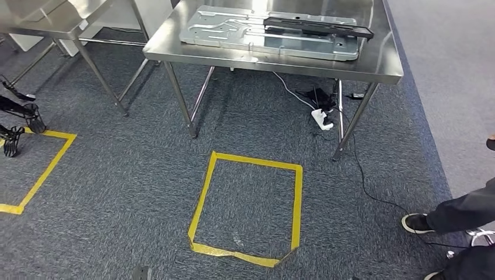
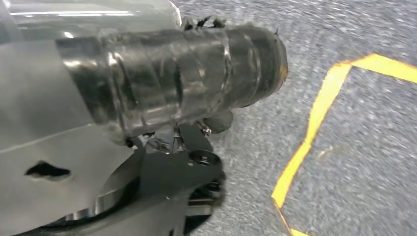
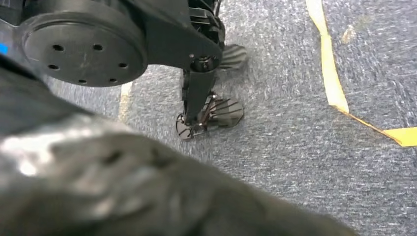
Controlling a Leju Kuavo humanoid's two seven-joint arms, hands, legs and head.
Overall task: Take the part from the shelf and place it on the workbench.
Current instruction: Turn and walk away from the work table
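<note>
A flat silver sheet-metal part (image 1: 233,32) lies on the steel workbench (image 1: 268,61) at the top of the head view. Across its far right side rests a long black part (image 1: 318,26). My left hand (image 2: 172,73) hangs over the grey carpet in the left wrist view, showing a grey cover and a thick thumb wrapped in black tape. Its fingers are hidden. In the right wrist view my right hand (image 3: 123,187) is a blurred dark mass close to the lens, also above the carpet. I see nothing held in either hand.
A yellow tape square (image 1: 248,204) marks the floor in front of the bench, and another (image 1: 35,169) lies at the left. A second steel table (image 1: 52,17) stands top left. A power strip and cables (image 1: 322,116) lie under the bench. A person's leg and shoe (image 1: 461,213) are at the right.
</note>
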